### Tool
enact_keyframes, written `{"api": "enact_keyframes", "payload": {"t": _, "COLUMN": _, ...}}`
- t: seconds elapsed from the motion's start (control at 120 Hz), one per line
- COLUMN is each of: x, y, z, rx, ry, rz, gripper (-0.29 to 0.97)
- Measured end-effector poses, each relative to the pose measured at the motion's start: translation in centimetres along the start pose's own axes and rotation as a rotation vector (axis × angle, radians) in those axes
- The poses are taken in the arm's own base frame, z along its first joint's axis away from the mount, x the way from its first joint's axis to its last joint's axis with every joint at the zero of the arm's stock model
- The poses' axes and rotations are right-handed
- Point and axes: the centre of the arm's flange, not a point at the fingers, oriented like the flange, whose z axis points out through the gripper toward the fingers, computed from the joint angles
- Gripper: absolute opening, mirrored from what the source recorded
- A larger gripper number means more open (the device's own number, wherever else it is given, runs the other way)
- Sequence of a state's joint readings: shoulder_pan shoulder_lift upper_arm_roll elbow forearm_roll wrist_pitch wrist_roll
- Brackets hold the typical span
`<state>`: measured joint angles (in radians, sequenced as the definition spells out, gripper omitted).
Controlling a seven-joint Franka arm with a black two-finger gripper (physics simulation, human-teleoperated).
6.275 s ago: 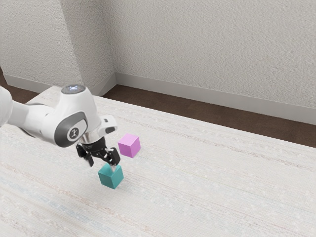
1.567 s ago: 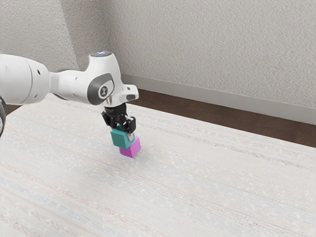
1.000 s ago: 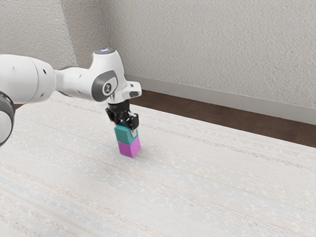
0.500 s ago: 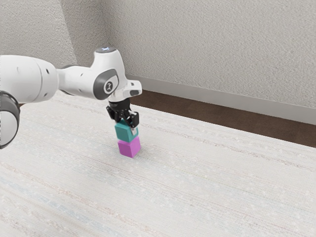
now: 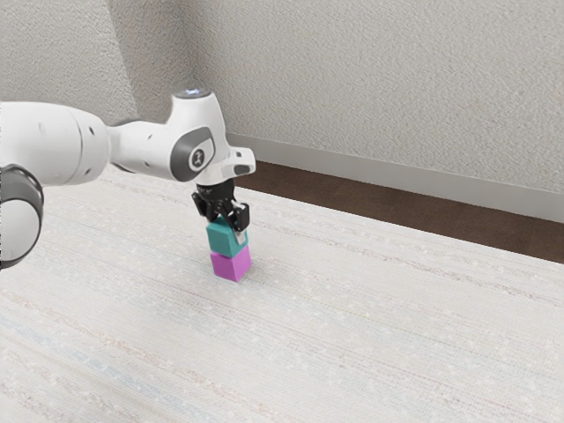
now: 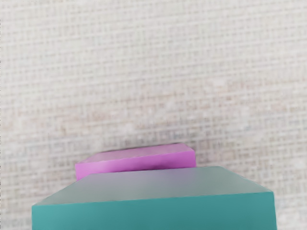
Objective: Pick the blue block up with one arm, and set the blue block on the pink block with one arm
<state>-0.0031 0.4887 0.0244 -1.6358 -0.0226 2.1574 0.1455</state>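
Blue block just above pink, gripper clamped on it.

Our gripper (image 5: 226, 226) pinches the blue block (image 5: 225, 240) by its upper sides, fingers just block-wide apart. The block hovers just above the pink block (image 5: 232, 264), left of the table's (image 5: 370, 335) middle. We judge it light, rigid and smooth-faced, so its flat opposite sides suit a modest squeeze.
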Motion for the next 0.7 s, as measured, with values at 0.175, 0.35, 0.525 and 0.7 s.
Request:
{"api": "enact_keyframes", "payload": {"t": 0.175, "x": 0.36, "y": -0.01, "z": 0.49, "rx": 0.005, "ry": 0.002, "rz": 0.011, "gripper": 0.35}}
{"api": "enact_keyframes", "payload": {"t": 0.35, "x": 0.40, "y": 0.04, "z": 0.89, "rx": 0.002, "ry": -0.001, "rz": 0.017, "gripper": 0.40}}
{"api": "enact_keyframes", "payload": {"t": 0.525, "x": 0.42, "y": 0.07, "z": 0.80, "rx": -0.005, "ry": 0.001, "rz": 0.025, "gripper": 0.55}}
{"api": "enact_keyframes", "payload": {"t": 0.7, "x": 0.42, "y": 0.08, "z": 0.65, "rx": -0.007, "ry": 0.002, "rz": 0.033, "gripper": 0.62}}
